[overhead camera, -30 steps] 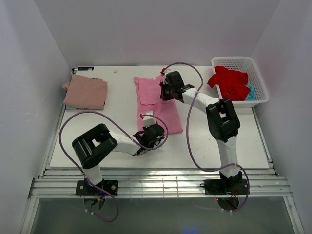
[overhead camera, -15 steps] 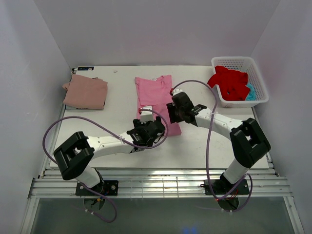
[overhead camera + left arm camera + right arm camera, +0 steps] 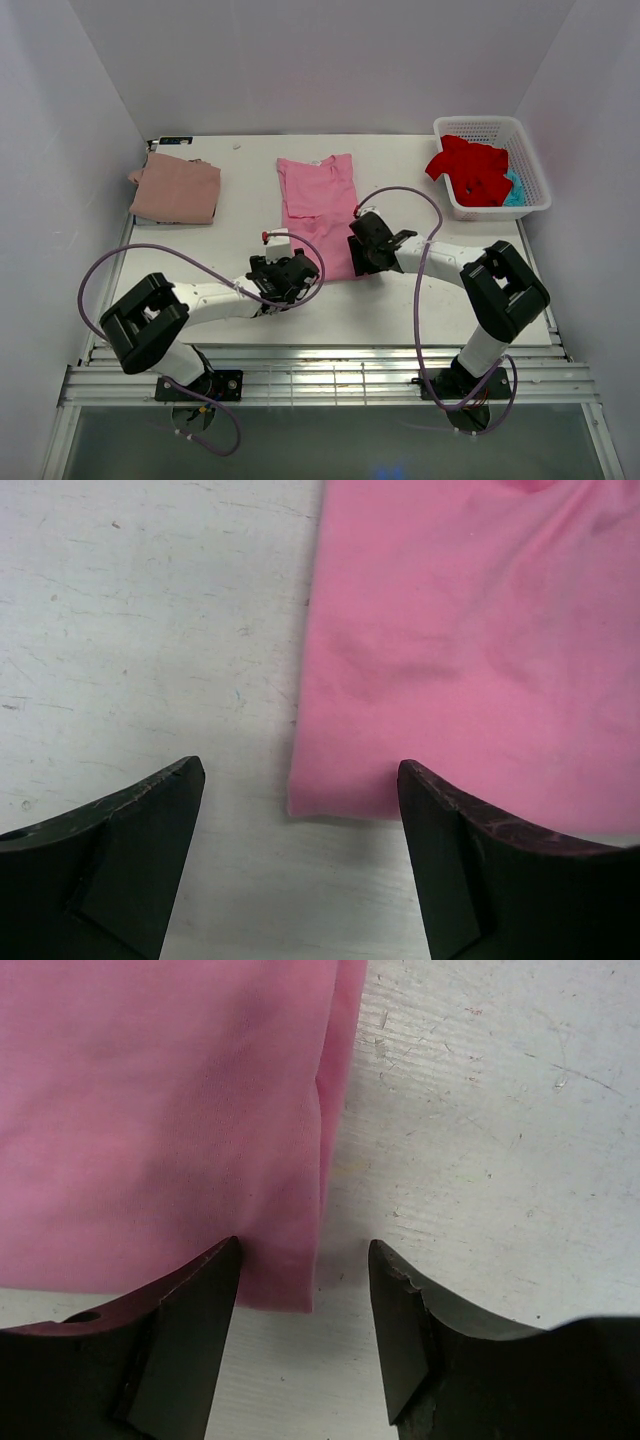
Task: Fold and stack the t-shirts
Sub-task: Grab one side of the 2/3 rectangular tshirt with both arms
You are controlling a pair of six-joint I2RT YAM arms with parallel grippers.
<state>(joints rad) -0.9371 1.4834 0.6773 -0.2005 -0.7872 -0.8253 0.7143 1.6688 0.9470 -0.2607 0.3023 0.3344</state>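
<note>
A bright pink t-shirt lies flat as a long strip in the middle of the table, collar at the far end. My left gripper is open at its near left corner. In the left wrist view that corner of the pink t-shirt lies between the spread jaws of the left gripper, untouched. My right gripper is open at the near right corner. The right wrist view shows the pink t-shirt with its edge between the jaws of the right gripper. A folded dusty rose t-shirt lies far left.
A white latticed basket stands at the far right, holding a red t-shirt that hangs over its rim and a teal one. Purple cables loop from both arms over the near part of the table.
Both grippers have gone from shut to open. The right gripper travelled from the shirt's far part to its near right corner. The left arm stretched out over the table.
</note>
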